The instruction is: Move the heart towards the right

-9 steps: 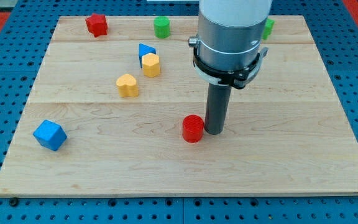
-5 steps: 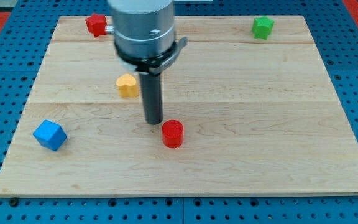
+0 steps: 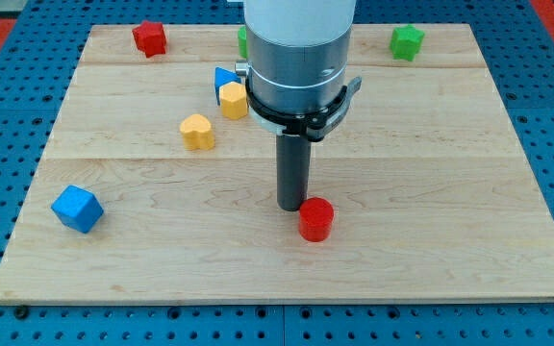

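One yellow heart [image 3: 197, 132], likely light, rigid, free-sliding; best pushed squarely from the view's left. No claw, nothing gripped: my tip [image 3: 292, 207] just beside red cylinder [image 3: 315, 219], well apart from heart.

Pale wooden board [image 3: 431, 173], smooth grain; matt yellow heart [image 3: 197, 132]; dark matt rod [image 3: 293, 173].

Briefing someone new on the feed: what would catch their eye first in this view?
The big grey arm housing dominates the view's top centre, its dark rod dropping to my tip right beside the red cylinder, just to its upper left. The yellow heart sits apart, up towards the view's left. A blue cube lies alone near the wooden board's lower left corner.
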